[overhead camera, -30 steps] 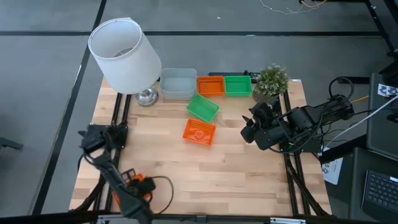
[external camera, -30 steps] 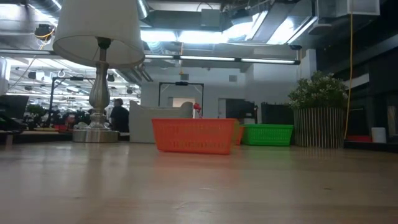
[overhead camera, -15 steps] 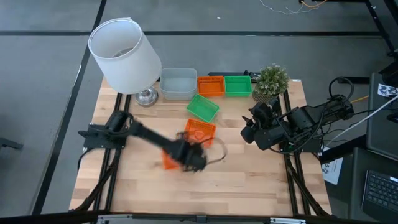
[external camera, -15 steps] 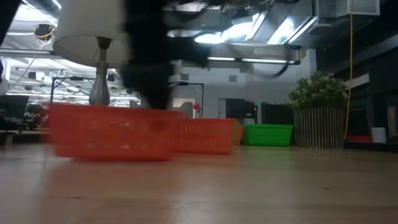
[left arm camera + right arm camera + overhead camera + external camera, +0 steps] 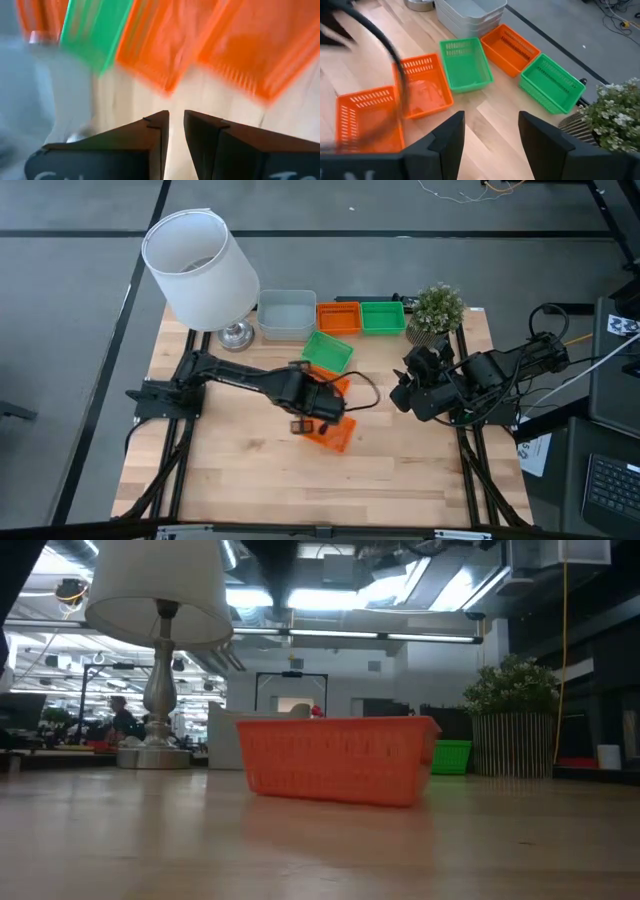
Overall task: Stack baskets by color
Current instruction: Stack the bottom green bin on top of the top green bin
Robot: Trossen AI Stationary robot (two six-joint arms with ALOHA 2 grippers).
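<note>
Left gripper [image 5: 312,423] is out over the middle of the surface [image 5: 400,470], its fingers nearly together with only a thin gap, and whether it pinches anything I cannot tell. An orange basket [image 5: 333,434] lies just beside it, another orange basket [image 5: 423,91] behind. Right gripper [image 5: 398,387] waits at the right edge, fingers partly open.

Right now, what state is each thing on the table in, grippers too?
Grey baskets: nested in one stack.
Back orange basket: upright, unstacked.
Back green basket: upright, unstacked.
Loose green basket: upright, askew.
Middle orange basket: upright, unstacked.
Near orange basket: upright, askew, unstacked.
Left gripper: over the table's middle.
Right gripper: open, empty.
Lamp: standing.
Plant: standing.
</note>
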